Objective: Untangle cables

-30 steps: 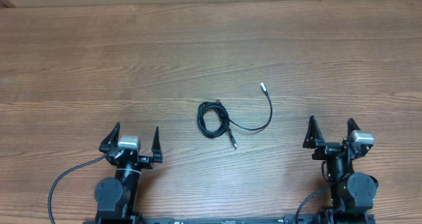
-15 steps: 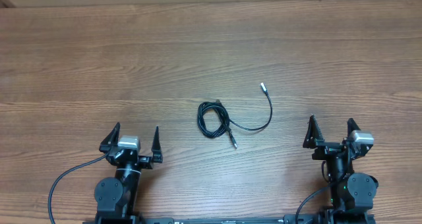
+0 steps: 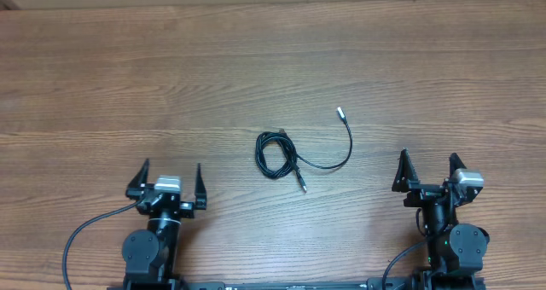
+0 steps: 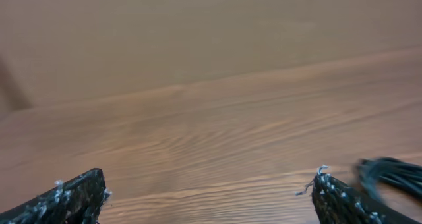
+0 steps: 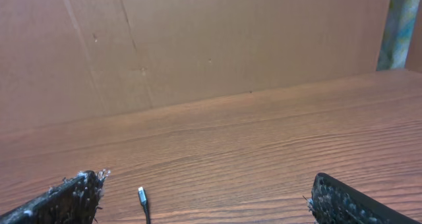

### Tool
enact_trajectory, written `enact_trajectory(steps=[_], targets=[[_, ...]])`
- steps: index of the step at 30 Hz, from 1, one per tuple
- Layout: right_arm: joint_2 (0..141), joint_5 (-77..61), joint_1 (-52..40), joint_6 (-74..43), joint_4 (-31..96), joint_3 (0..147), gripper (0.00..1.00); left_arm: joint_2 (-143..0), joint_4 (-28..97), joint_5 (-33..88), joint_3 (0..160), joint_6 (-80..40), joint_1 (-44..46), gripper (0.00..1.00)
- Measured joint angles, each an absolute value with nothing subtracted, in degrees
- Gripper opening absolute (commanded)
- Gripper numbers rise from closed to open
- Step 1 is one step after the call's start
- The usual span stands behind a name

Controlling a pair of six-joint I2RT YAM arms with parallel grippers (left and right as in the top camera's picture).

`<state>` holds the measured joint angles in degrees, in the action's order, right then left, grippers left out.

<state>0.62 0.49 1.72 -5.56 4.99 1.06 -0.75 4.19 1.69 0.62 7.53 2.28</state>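
The cables (image 3: 275,153) lie mid-table as a small coil of thin black cord. One strand curves right and up to a silvery tip (image 3: 339,113), and a short end with a plug (image 3: 302,188) points toward me. My left gripper (image 3: 171,166) stands open at the near left, well short of the coil. Between its fingers (image 4: 72,197) there is only bare wood, and the coil (image 4: 390,172) is a blur at the right edge. My right gripper (image 3: 427,158) is open at the near right. The silvery tip (image 5: 142,196) lies near its left finger (image 5: 66,201).
A brown cardboard wall (image 5: 211,46) closes off the far side of the wooden table (image 3: 273,51). A thick black arm cable (image 3: 85,230) loops beside the left arm's base. Both arm bases stand at the near edge.
My left gripper has shifted slightly to the left, and its wrist view is blurred. The right gripper and the cables have not moved.
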Motion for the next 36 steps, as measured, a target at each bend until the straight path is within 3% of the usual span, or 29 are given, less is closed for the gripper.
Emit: enact_trajectory(steps=[6, 15, 36], targets=[[0.6, 0.5, 1.7, -5.6, 5.0, 1.1, 1.00, -0.8, -0.1, 17.5, 0.6, 7.0, 2.3, 0.99], [0.6, 0.5, 1.7, -5.6, 5.0, 1.1, 1.00, -0.8, -0.8, 27.3, 0.9, 1.9, 2.3, 1.00], [0.6, 0.5, 1.7, -5.6, 4.9, 1.1, 1.00, -0.8, 3.3, 33.7, 5.3, -3.6, 2.3, 1.00]])
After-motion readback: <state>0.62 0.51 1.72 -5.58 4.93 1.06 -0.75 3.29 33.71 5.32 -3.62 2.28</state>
